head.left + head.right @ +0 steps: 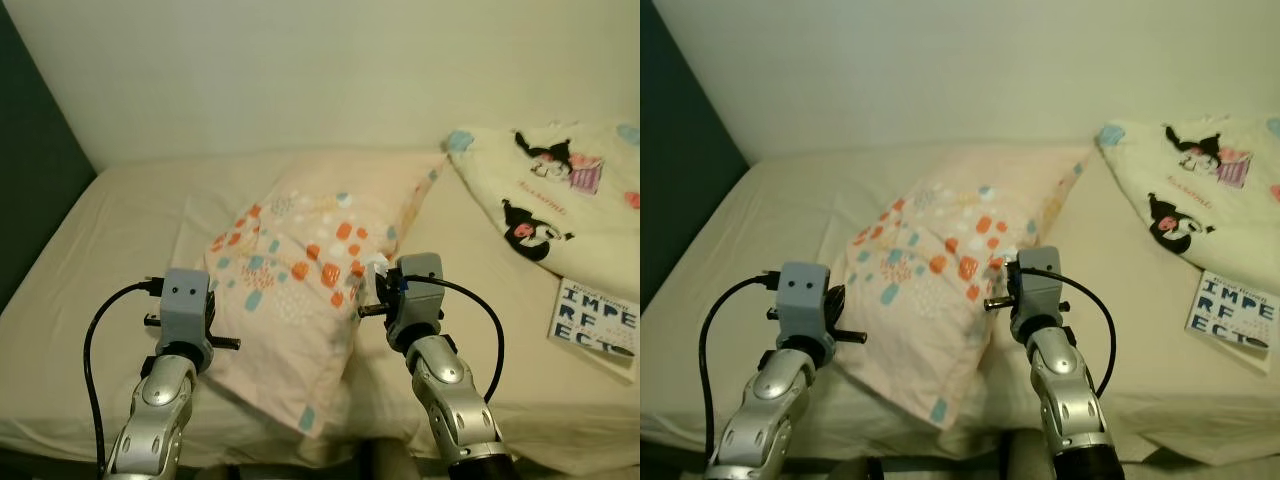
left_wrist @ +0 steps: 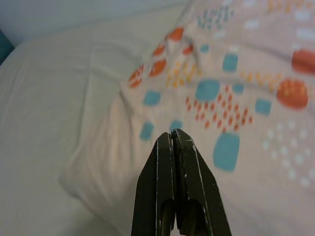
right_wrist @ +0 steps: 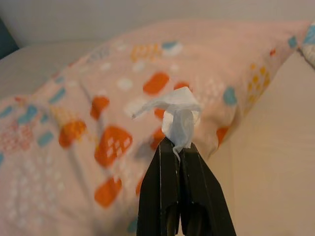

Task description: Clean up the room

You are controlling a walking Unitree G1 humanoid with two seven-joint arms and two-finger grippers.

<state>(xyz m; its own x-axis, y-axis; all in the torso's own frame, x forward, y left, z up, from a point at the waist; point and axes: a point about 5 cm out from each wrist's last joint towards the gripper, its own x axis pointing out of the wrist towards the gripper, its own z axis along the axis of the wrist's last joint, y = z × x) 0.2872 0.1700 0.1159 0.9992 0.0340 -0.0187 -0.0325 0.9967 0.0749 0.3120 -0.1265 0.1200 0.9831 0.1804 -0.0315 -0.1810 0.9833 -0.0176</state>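
At the far left we see a dark teal panel (image 1: 30, 190) at the end of the cream-sheeted bed (image 1: 120, 230). Our left tool (image 2: 175, 138) hovers over the near left edge of the pale pink pillow printed with orange and blue patches (image 1: 300, 290), its two black fingers (image 2: 165, 187) pressed together with nothing between them. The pillow lies diagonally across the middle of the bed, one corner reaching toward the far side of the bed and the plain pale wall (image 1: 300, 70) behind it. Just right of the pillow's middle, our right tool (image 3: 178, 145) is clamped on a small crumpled white tissue (image 3: 178, 115), held up above the pillow's right side; the tissue sticks out past the fingertips. Further right, a white blanket printed with black-and-pink cartoon figures (image 1: 560, 190) is bunched on the bed. Near it, at the right edge, a white booklet with large dark block letters (image 1: 595, 322) lies flat on the sheet.
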